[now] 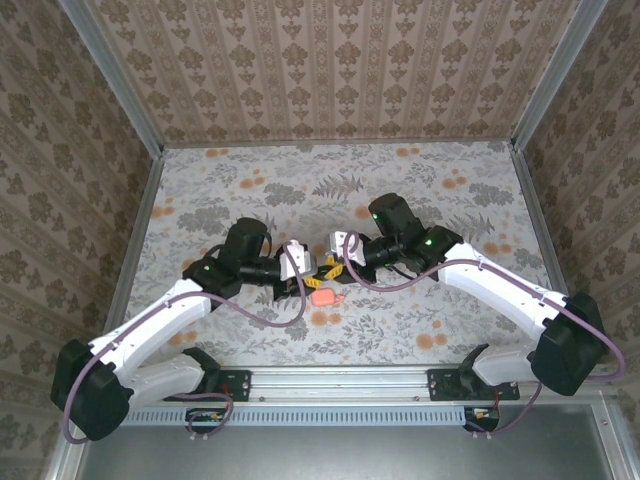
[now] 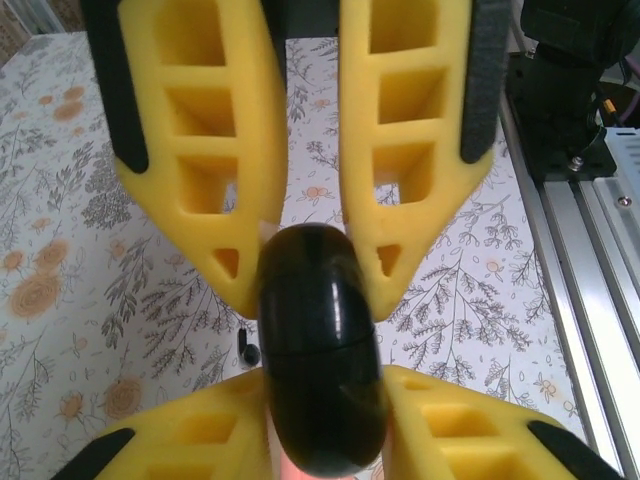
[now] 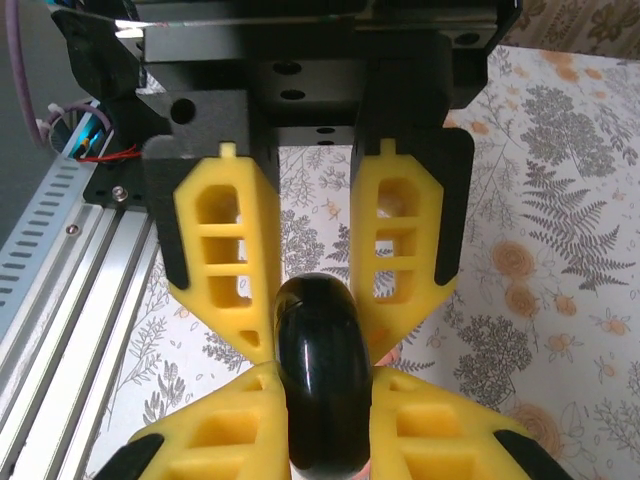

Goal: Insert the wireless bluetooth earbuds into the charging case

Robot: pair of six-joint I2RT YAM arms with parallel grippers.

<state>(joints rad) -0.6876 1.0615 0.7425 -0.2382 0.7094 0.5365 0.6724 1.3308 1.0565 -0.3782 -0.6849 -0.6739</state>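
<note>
Over the desk (image 1: 420,190) the left gripper (image 2: 325,385) and right gripper (image 3: 325,372) both pinch a glossy black disc (image 2: 315,290). The pink case (image 1: 322,297) lies just below. It is probably light, hard and slick, and best taken across its sides. One likely earbud (image 2: 248,350) lies nearby.

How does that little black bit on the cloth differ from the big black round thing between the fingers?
Size: the earbud is tiny; the black disc is far bigger.
Pose: the earbud lies loose on the tablecloth; the disc is pinched between yellow fingers.
Shape: the disc is a smooth oval with a seam; the earbud is too small to make out.
Both are black.
</note>
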